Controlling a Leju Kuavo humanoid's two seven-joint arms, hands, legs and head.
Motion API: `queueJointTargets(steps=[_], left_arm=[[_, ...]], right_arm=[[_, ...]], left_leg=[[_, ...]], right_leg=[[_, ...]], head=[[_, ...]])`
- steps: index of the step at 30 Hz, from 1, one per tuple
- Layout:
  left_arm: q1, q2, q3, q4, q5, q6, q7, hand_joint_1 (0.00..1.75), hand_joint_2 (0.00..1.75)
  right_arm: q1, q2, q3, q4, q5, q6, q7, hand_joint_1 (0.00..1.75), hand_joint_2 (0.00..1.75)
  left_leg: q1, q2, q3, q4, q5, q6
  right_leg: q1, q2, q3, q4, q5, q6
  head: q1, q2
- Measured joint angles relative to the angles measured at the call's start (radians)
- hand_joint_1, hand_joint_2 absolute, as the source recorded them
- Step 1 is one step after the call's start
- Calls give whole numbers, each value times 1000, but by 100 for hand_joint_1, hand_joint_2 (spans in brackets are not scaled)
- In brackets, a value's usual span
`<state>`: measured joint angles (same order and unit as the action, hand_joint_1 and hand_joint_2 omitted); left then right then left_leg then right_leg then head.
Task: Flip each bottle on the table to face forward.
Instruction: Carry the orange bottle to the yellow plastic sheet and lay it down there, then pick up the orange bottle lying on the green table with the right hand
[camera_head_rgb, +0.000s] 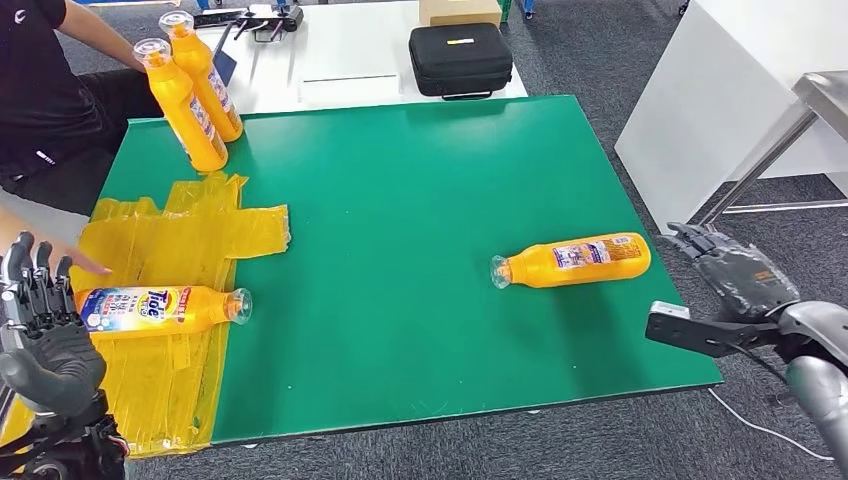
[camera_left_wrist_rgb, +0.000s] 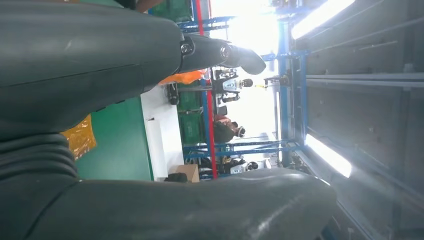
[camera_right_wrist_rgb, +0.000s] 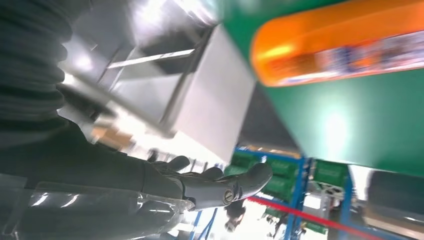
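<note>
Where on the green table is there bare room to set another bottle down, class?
The widest bare patch of the green table lies between the yellow plastic sheet and the lying orange bottle with a white label. The near right corner is free too. The left side is crowded: sheet, Tide-labelled orange bottle, two upright orange bottles.

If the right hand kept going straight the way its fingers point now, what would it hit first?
Most likely the table's right edge, or the base of the lying orange bottle beyond it. The right hand points up-left toward them; height is unclear.

Black case (camera_head_rgb: 461, 60) beyond green mat (camera_head_rgb: 420, 200)
</note>
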<state>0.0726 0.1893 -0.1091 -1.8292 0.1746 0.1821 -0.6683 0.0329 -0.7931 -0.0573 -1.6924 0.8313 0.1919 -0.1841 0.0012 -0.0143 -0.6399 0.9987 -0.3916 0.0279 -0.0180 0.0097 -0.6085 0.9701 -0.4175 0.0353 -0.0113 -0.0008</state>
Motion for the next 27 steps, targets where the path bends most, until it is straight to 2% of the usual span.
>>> queueJointTargets(steps=[5,11,16,22,27], left_arm=[[14,-25,43,1,4,-30,-4,0,0],[30,-42,71,1,4,-52,-8,0,0],[29,-50,79,4,3,-66,-9,0,0],[9,-59,79,23,-2,-77,-5,0,0],[7,-60,82,28,2,-67,-4,0,0]], right_arm=[[-71,-34,33,76,93,-13,11,0,175],[-189,-30,136,216,155,-29,17,0,175],[-243,-23,194,286,157,-31,17,0,175],[-305,7,286,383,169,-43,16,0,175],[-433,67,392,523,182,-55,-2,0,175]], left_leg=[[0,2,1,0,0,0],[0,3,1,0,1,0],[1,3,1,0,1,0],[1,3,0,0,1,0],[1,5,1,0,1,0]], right_leg=[[0,1,0,0,0,0],[1,1,1,0,0,0],[1,0,1,0,0,0],[1,1,1,0,0,0],[1,2,1,0,0,0]], head=[[0,0],[0,0],[0,0],[0,0],[0,0]])
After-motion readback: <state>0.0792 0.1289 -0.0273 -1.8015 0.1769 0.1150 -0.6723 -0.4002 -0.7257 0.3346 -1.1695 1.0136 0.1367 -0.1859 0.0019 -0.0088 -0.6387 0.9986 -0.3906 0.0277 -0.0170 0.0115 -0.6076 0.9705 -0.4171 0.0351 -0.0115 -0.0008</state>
